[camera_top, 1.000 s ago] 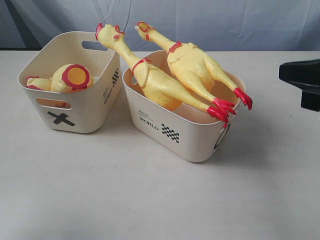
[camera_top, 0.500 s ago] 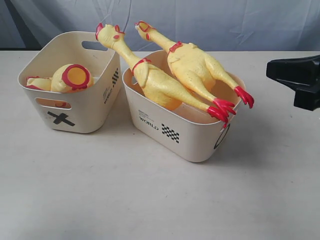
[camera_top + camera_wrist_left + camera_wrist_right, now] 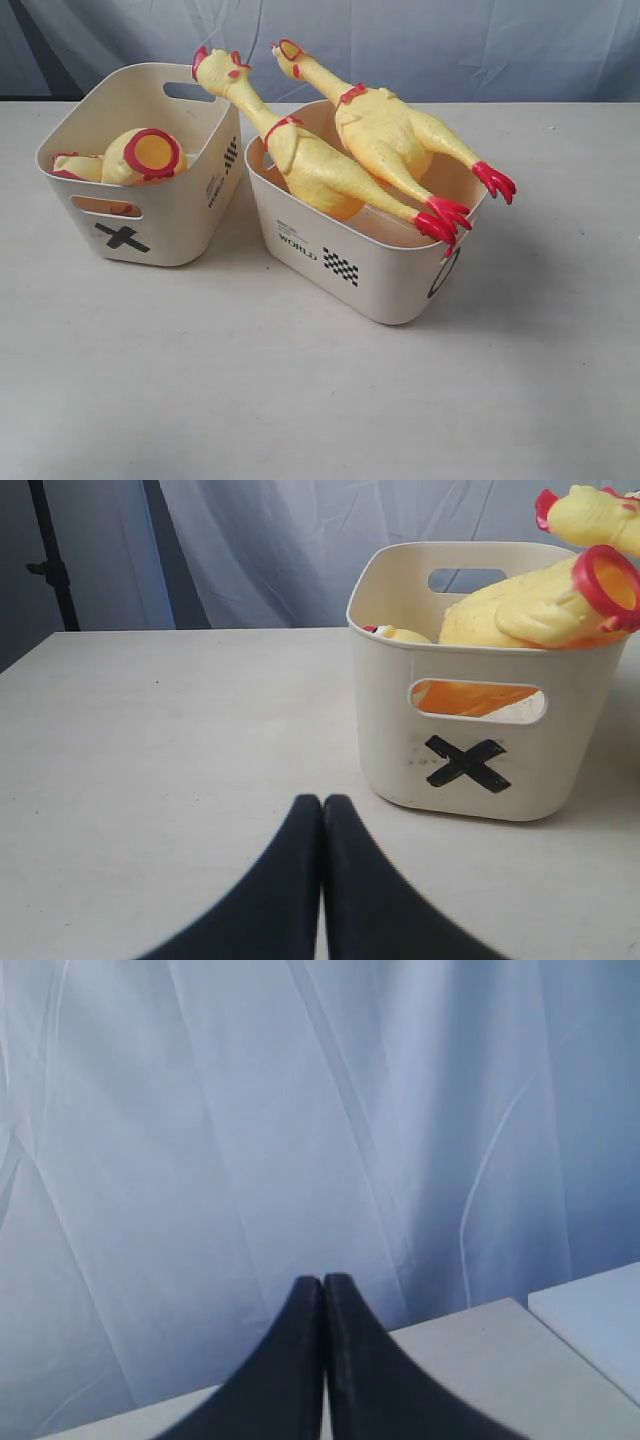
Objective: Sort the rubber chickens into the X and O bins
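Left gripper point(image 3: 322, 802) and right gripper point(image 3: 322, 1282) pinched shut, empty. No chicken lies on the table point(image 3: 300, 400). O bin point(image 3: 372, 280) carries the nearer whole chicken point(image 3: 315, 175) and farther whole chicken point(image 3: 385, 130) across its rim; X bin point(image 3: 165, 225) holds the headless body point(image 3: 145, 158) and a smaller yellow piece point(image 3: 85, 165). Sorting appears complete

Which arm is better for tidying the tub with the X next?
Probably left. The left gripper, closed, points just left of the X tub nearby. The right gripper, also closed, faces only curtain, with no tub in its view.
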Controlling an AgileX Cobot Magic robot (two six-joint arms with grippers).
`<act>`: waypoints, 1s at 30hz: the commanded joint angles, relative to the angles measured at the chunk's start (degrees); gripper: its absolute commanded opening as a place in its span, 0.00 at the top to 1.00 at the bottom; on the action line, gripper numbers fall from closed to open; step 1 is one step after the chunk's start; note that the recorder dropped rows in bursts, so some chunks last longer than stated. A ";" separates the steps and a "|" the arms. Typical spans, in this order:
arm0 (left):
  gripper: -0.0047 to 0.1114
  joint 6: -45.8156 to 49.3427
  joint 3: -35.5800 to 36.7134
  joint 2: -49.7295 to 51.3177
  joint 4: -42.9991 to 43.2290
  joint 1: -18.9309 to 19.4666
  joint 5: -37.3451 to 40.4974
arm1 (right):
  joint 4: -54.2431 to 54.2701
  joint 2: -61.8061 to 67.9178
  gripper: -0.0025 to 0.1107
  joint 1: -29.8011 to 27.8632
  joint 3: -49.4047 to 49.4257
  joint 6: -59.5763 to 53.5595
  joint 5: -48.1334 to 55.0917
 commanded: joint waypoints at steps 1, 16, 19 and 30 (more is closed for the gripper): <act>0.96 -0.16 -0.11 -0.27 -0.37 -0.26 -0.54 | -3.81 -7.29 0.99 0.32 4.14 0.00 -0.06; 0.96 -0.16 -0.11 -0.27 -0.37 -0.26 -0.54 | -5.35 -11.48 0.99 -5.64 13.14 3.22 -16.85; 0.96 -0.16 -0.11 -0.27 -0.37 -0.26 -0.54 | -3.48 -11.48 0.99 -5.74 15.68 3.22 -15.12; 0.96 -0.16 -0.11 -0.27 -0.37 -0.26 -0.54 | -18.79 -11.48 0.99 -5.74 21.45 32.42 -8.46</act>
